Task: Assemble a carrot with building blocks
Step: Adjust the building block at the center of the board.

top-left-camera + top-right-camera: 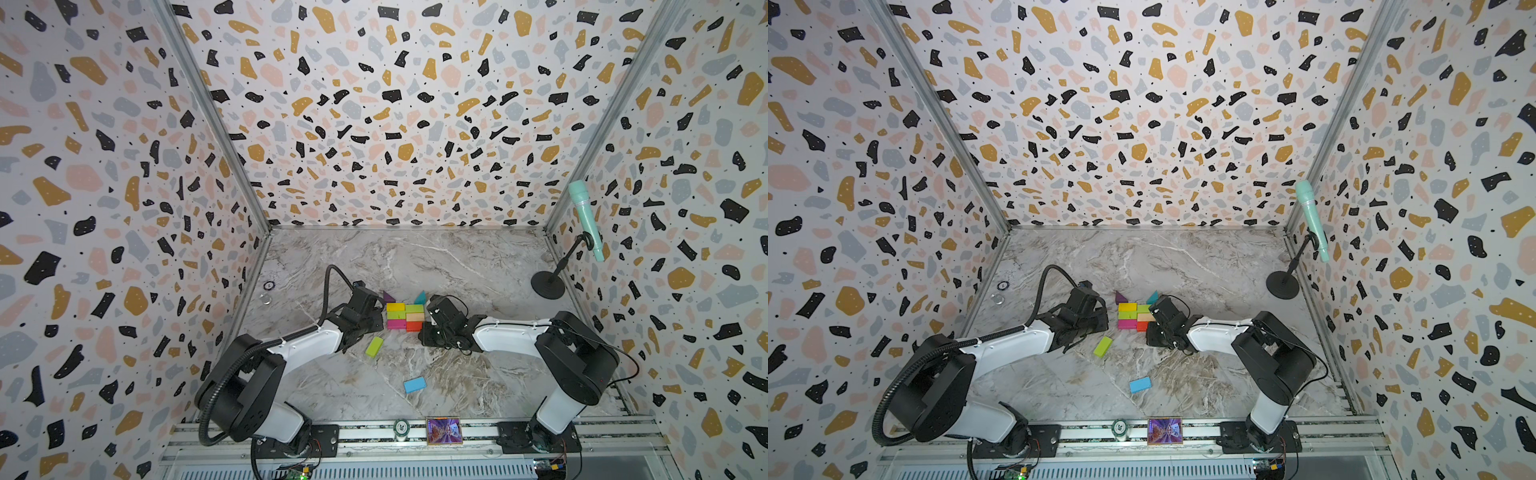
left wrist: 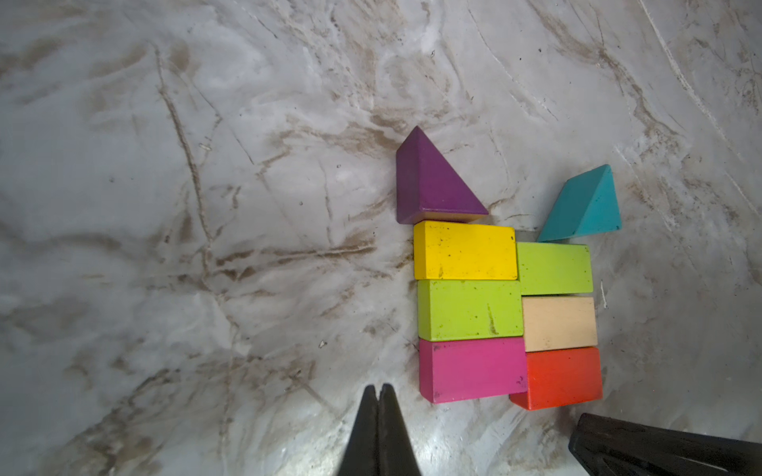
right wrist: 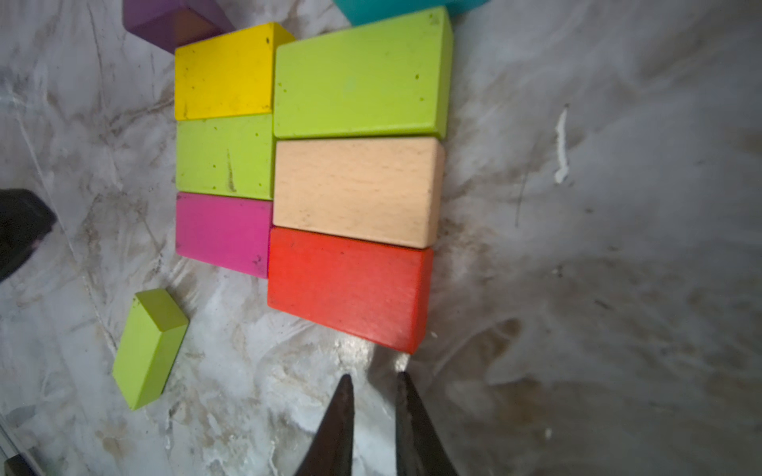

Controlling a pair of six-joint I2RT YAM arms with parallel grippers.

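Marble-look tabletop (image 1: 457, 266), grey-white with brown veins and kinda scuffed, sat inside a booth with terrazzo-print walls (image 1: 395, 104) on three sides. The carrot (image 1: 405, 316) lay flat around the middle of the frame in both top views. It was six rectangles in two columns, with the purple triangle (image 2: 433, 181) touching the yellow block (image 2: 465, 250). The teal triangle (image 2: 585, 206) was tilted, its tip at the corner of a green block (image 2: 554, 268).

The left gripper (image 2: 378, 391) was just beside the magenta block (image 2: 472, 369), jaws pressed together on nothing. The right gripper (image 3: 373, 383) sat near the red block (image 3: 350, 284), jaws all but closed with only a sliver between them, empty too.

A loose lime green block (image 1: 374, 346) and a light blue block (image 1: 414, 385) lay lower in the frame, apart from the carrot. A mint microphone (image 1: 584, 216) on a black stand stood at the right edge of the table.
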